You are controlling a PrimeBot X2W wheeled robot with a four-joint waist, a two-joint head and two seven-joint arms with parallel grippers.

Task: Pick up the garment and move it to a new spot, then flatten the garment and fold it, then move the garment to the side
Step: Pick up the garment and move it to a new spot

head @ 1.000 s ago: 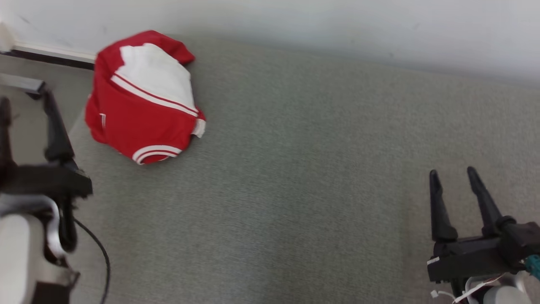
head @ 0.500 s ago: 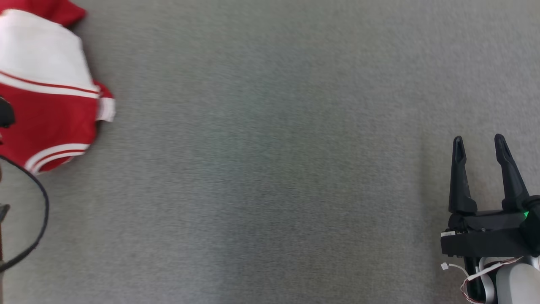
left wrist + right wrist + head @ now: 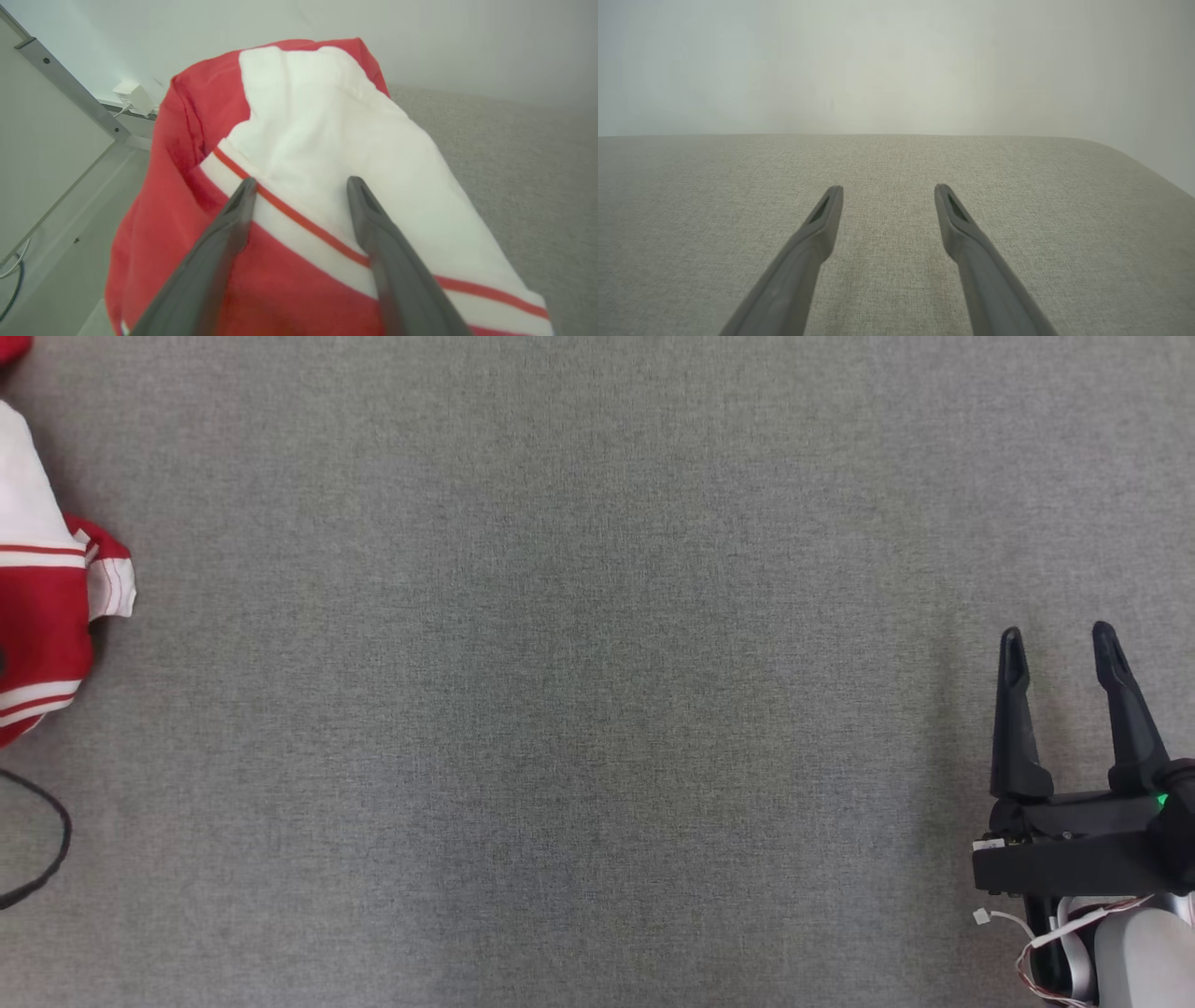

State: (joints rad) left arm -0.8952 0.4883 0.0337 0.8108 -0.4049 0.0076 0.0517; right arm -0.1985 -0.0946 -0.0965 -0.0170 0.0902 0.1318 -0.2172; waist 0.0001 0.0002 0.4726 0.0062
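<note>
The garment [image 3: 42, 625], red with white panels and red-white stripes, lies bunched at the far left edge of the head view, cut off by the frame. In the left wrist view the same garment [image 3: 327, 154] lies close under my left gripper [image 3: 301, 184], whose fingers stand open just above its white panel and red stripe, gripping nothing. My right gripper [image 3: 1057, 639] is open at the lower right of the head view, over bare grey fabric, far from the garment. In the right wrist view the right gripper [image 3: 887, 191] is spread over the bare surface.
The grey fabric surface [image 3: 560, 663] stretches wide between the garment and my right gripper. A black cable [image 3: 47, 859] loops at the lower left. A pale wall [image 3: 896, 65] rises behind the surface's far edge. A metal frame rail [image 3: 70, 84] and a white plug [image 3: 133, 95] stand left of the garment.
The head camera has swung right and downward, so the garment slid to the view's left edge and the left gripper left the picture. The right gripper stays open.
</note>
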